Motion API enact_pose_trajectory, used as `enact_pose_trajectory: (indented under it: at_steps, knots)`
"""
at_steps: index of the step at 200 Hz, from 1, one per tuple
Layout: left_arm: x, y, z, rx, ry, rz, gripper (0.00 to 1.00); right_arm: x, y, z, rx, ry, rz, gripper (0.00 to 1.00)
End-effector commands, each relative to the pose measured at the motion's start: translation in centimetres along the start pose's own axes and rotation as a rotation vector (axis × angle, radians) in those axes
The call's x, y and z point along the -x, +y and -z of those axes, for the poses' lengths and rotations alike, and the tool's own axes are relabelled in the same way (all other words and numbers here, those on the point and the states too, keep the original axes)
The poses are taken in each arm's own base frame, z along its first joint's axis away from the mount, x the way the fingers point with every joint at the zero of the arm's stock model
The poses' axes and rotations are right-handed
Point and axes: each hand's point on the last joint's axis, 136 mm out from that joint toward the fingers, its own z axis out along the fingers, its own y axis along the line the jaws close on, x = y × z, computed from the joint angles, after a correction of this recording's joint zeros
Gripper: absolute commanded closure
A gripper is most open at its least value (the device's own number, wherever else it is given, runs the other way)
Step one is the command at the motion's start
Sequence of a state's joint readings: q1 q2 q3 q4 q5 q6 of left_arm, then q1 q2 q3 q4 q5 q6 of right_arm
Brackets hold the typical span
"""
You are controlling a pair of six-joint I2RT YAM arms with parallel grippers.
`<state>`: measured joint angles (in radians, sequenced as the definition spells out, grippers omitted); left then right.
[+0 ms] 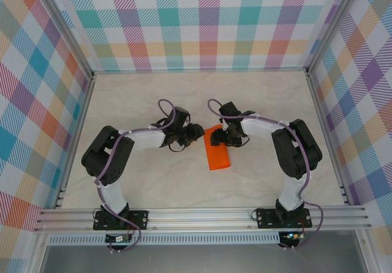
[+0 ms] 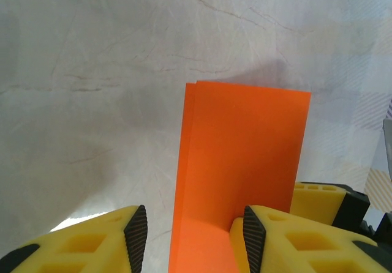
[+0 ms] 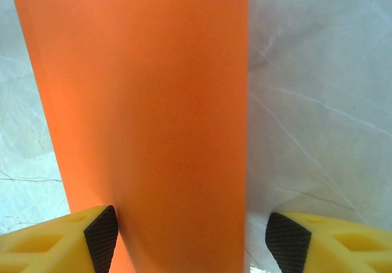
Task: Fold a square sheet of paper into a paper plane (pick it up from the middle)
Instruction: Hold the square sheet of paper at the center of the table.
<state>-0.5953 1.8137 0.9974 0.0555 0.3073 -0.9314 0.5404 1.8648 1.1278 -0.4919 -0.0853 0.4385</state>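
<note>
On the pale marble-patterned table point(image 1: 153, 181), the thin bright orange sheet of paper point(image 1: 218, 157), folded into a narrow two-layered rectangle, is seen lying near the centre, its far end being straddled by the yellow-fingered right gripper point(image 3: 195, 239) and left gripper point(image 2: 195, 239), whose jaws are held apart, nothing clamped.

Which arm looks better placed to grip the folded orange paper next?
Left, probably. The left pincer straddles the square sheet of paper narrowly, close to one edge. The right pincer also straddles it, but its jaws stand wider, with bare table beside the paper.
</note>
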Motion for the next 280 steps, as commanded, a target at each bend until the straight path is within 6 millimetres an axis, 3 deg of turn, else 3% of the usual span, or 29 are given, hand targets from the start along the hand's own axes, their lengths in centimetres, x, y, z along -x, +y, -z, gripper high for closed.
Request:
enact_pose_trajectory:
  at_steps: [1,50,184,280]
  knots:
    - [-0.1,-1.4,-0.4,-0.03,0.019,-0.002,0.54,-2.6,-3.6,-6.2,-0.117,0.078,0.032,0.28]
    - [-0.2,-1.1,-1.0,-0.023,0.032,0.011,0.61,-2.9,-4.4,-7.4,-0.148,0.071,0.033,0.28]
    - [-0.6,-1.3,-2.8,-0.027,0.077,0.02,0.95,-3.9,-4.8,-9.0,-0.146,0.117,0.017,0.27]
    - [-1.5,-0.9,-3.8,-0.013,0.116,0.008,1.0,-4.2,-4.3,-9.7,-0.122,0.134,0.029,0.26]
